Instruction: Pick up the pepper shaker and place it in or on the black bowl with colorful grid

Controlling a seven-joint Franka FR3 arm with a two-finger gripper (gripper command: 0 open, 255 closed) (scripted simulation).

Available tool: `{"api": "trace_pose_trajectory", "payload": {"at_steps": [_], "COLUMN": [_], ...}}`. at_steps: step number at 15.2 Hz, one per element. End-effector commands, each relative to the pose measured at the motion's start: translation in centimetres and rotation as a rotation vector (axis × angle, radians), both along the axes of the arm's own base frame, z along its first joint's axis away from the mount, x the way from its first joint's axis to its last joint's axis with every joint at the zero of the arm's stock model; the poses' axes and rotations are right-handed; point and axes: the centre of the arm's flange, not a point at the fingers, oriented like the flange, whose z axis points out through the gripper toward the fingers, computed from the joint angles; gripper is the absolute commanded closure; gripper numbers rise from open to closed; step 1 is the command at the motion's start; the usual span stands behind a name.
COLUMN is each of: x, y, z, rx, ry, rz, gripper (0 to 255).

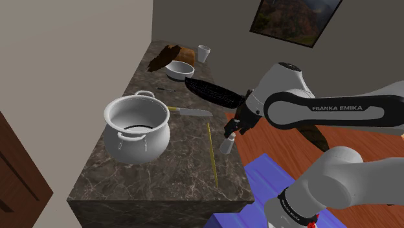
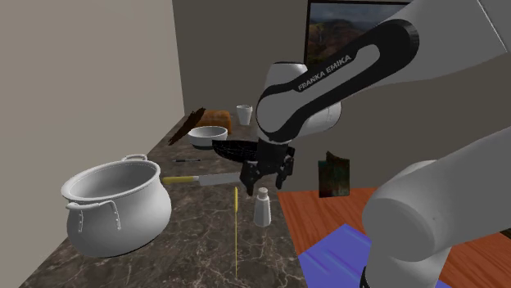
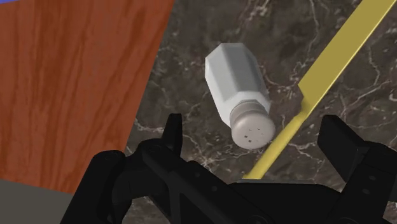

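Fingers (image 3: 343, 149) apart, nothing gripped — pepper shaker (image 3: 236, 79) stands upright just below them at the worktop (image 1: 184, 155) edge beside a yellow strip (image 3: 331, 70), so lower straight, straddle its body, clamp under the cap — black bowl (image 1: 210, 92) sits farther along that edge.

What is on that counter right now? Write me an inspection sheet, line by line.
Surface: dark marble counter.
Job's things: white pepper shaker upright near the counter's edge, not held; black bowl farther along that edge.
Clutter: grey pot, knife, yellow stick, white bowl, white cup, brown loaf-like thing.
Grippers: gripper just above the shaker, fingers open, not touching it.
Cables: nothing seen.
Surroundings: wooden floor, blue mat, framed picture on the wall.
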Motion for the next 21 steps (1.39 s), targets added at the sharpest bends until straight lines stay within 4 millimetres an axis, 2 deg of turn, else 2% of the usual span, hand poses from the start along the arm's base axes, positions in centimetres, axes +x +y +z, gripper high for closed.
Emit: {"api": "trace_pose_trajectory", "payload": {"at_steps": [1,9,10,19,21], "x": [0.2,0.3,0.3,0.3,0.3], "y": [0.1,0.1,0.1,0.1,0.1], "z": [-1.0,-1.3,-1.3,-1.3,-0.3], "rx": [0.0,0.0,0.0,0.0,0.0], "ry": [-0.001,-0.001,-0.001,-0.001,-0.001], "rz": [0.0,0.0,0.0,0.0,0.0], "gripper": [0,0,255,255,255]}}
